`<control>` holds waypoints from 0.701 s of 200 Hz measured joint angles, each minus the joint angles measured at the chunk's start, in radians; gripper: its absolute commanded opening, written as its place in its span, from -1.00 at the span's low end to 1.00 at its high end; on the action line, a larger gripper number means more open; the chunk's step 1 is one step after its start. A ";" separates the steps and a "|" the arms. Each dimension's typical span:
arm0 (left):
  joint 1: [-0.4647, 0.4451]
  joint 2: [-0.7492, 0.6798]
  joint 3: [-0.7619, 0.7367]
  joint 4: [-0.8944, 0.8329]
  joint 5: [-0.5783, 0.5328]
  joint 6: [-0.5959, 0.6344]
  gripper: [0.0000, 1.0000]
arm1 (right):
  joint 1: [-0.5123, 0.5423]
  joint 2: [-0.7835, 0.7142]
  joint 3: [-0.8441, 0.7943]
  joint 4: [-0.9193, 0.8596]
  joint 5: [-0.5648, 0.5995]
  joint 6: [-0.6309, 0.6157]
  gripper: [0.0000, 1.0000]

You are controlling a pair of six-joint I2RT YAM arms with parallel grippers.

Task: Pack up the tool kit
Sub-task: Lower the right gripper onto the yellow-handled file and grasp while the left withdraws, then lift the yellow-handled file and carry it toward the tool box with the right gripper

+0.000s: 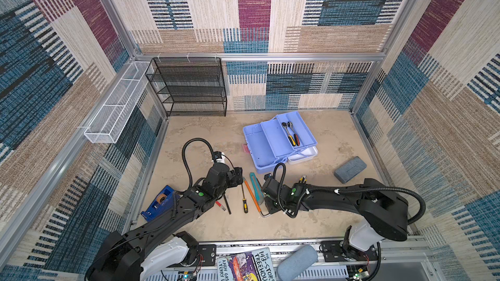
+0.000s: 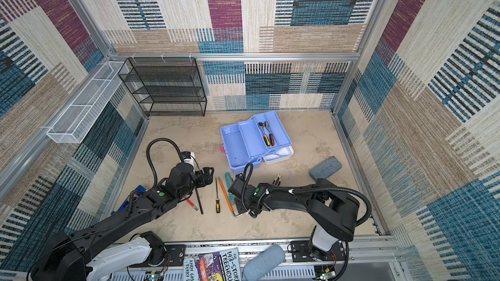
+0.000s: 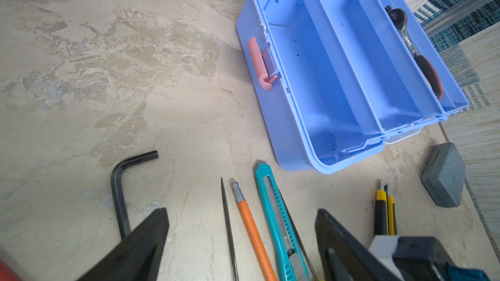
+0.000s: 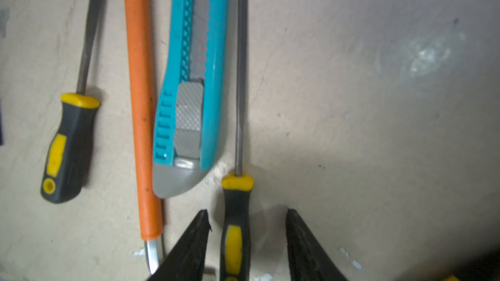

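Observation:
The tool kit [image 1: 266, 144] stands open at the back right, its lavender trays spread over the white lid [image 1: 304, 155], with two ratchets [image 1: 291, 133] in the far tray. On the table lie a black hex key [image 1: 226, 204], a yellow-black screwdriver [image 1: 244, 201], an orange-sleeved key [image 1: 251, 194] and a teal utility knife [image 1: 255, 187]. My left gripper [image 3: 242, 212] hovers open over the tool tips, holding nothing. My right gripper [image 4: 247, 212] is low over a second screwdriver's handle [image 4: 235, 228]. Its jaws straddle that handle with a gap on one side.
A grey pouch [image 1: 350, 170] lies right of the kit and a dark blue tape dispenser [image 1: 159, 202] sits by the left arm. A black mesh shelf [image 1: 189, 87] and a white wire basket [image 1: 116, 106] line the back left. A book [image 1: 246, 264] lies on the front rail.

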 measured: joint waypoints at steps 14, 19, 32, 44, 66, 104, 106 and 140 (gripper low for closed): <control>0.000 -0.007 -0.001 -0.011 -0.010 -0.003 0.77 | 0.000 0.031 0.026 0.001 0.018 -0.007 -0.45; 0.000 -0.009 -0.001 -0.015 -0.013 -0.003 0.76 | 0.000 0.041 0.032 0.002 0.026 -0.007 -0.48; 0.000 -0.012 -0.001 -0.028 -0.016 -0.003 0.77 | 0.000 0.058 0.040 0.003 0.043 -0.008 -0.54; 0.000 -0.012 -0.001 -0.033 -0.017 -0.003 0.77 | 0.001 0.059 0.037 0.000 0.058 -0.014 -0.60; 0.002 -0.012 0.001 -0.036 -0.018 -0.003 0.77 | -0.008 0.038 0.009 0.024 0.058 -0.014 -0.65; 0.005 0.006 0.011 -0.039 -0.020 -0.003 0.77 | -0.078 -0.037 -0.053 0.024 0.049 -0.014 -0.67; 0.005 0.008 0.012 -0.039 -0.020 -0.003 0.77 | -0.082 -0.041 -0.055 0.022 0.047 -0.014 -0.67; 0.006 0.022 0.040 -0.068 -0.020 -0.003 0.75 | -0.118 -0.123 -0.103 0.005 -0.001 -0.030 -0.67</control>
